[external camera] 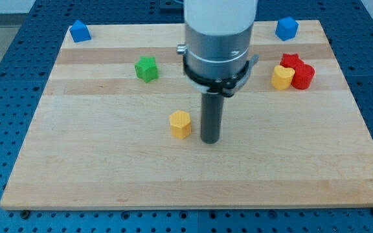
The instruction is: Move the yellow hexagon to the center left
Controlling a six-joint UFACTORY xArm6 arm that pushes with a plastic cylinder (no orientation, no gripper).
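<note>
Near the wooden board's middle, the yellow hexagonal block sits just left of my tip, a small gap between them. No claw exists: only a bare dark rod.

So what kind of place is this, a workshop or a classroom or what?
Most likely a robotics lab bench. A wooden board lies on a blue perforated table, the sort used for mounting equipment. An arm's dark rod, my tip, stands just right of a yellow hexagon among other small coloured blocks.

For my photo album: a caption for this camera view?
My tip sits just right of the yellow hexagon on the wooden board.
</note>
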